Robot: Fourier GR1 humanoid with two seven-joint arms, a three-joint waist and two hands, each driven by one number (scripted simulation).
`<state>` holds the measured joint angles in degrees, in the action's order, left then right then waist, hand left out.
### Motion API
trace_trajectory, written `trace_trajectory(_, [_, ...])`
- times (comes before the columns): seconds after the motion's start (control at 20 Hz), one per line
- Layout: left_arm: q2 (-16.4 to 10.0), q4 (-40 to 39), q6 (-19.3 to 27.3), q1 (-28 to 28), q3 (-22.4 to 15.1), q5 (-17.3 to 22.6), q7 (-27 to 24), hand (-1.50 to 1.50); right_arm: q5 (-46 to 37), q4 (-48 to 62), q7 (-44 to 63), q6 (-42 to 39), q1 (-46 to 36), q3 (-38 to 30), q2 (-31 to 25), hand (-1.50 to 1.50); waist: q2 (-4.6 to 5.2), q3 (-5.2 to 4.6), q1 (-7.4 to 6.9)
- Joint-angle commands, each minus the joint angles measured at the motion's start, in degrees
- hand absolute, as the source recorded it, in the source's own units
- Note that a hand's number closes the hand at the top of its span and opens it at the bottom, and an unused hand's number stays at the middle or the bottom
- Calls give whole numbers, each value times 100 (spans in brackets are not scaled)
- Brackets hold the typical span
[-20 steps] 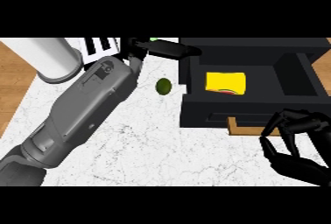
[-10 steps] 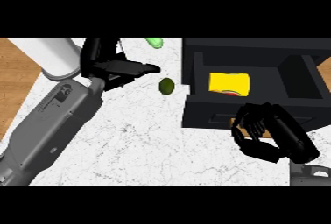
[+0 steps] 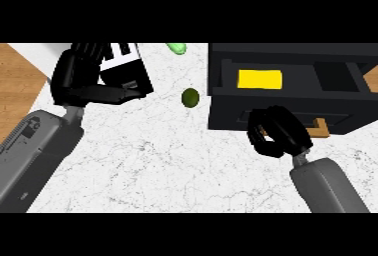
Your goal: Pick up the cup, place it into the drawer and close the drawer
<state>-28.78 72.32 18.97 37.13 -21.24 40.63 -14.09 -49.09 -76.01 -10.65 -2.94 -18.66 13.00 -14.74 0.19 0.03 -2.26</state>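
Observation:
The yellow cup (image 3: 260,79) lies inside the open black drawer (image 3: 229,107) at the upper right. My right hand (image 3: 277,132) is against the drawer's front panel with its fingers curled and nothing held. The tan drawer handle (image 3: 320,128) shows just right of that hand. At the upper left, my left hand (image 3: 87,75) hovers over the counter, fingers relaxed and thumb pointing right, away from the drawer and holding nothing.
A dark olive-green oval item (image 3: 190,97) lies on the white marble counter (image 3: 177,170) between the hands. A bright green item (image 3: 176,48) sits at the top edge. A black-and-white striped object (image 3: 122,54) is behind the left hand. Wooden floor (image 3: 15,85) shows at far left.
My right hand moved up and left onto the drawer front, and the drawer with the cup slid partly inward. The left hand drew back to the left.

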Motion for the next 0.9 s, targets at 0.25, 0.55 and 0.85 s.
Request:
trace_trajectory(0.25, [-537,761,-541,-1002,483,99,61,-150,-290,3374,-978,1048,-1742,-633,306,150,36,7,-65])
trace_trajectory(0.55, [-427,513,-898,-1035,629,69,-111,-150,-198,4982,-1389,1110,-2809,-1094,204,150,114,11,-152])
trace_trajectory(0.85, [-510,795,-1065,-1280,607,50,-32,-150,1,5812,-1541,860,-3417,-1502,-175,150,146,17,-300])
